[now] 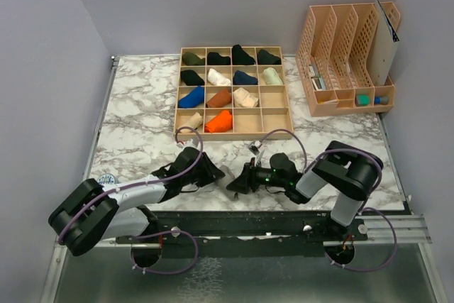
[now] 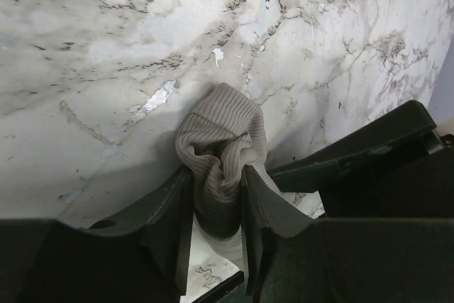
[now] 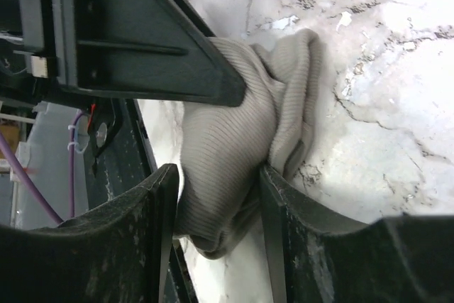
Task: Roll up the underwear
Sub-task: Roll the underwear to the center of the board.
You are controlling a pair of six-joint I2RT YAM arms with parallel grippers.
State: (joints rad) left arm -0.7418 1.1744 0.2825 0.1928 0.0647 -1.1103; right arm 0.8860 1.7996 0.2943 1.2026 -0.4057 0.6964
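Note:
The underwear (image 2: 223, 125) is a pale beige ribbed cloth, bunched into a lump on the marble table near its front edge. My left gripper (image 2: 216, 175) is shut on it, the cloth squeezed narrow between the two fingers. From the opposite side my right gripper (image 3: 218, 175) straddles the same underwear (image 3: 234, 104); its jaws stand apart and the cloth bulges round between them, resting against both fingers. In the top view the left gripper (image 1: 216, 174) and right gripper (image 1: 235, 182) almost meet tip to tip, with the cloth showing between them.
A wooden grid tray (image 1: 273, 115) at the middle back holds several rolled garments of different colours. A peach file organizer (image 1: 347, 54) stands at the back right. The table's front edge and a black rail (image 1: 284, 221) run just in front of the grippers.

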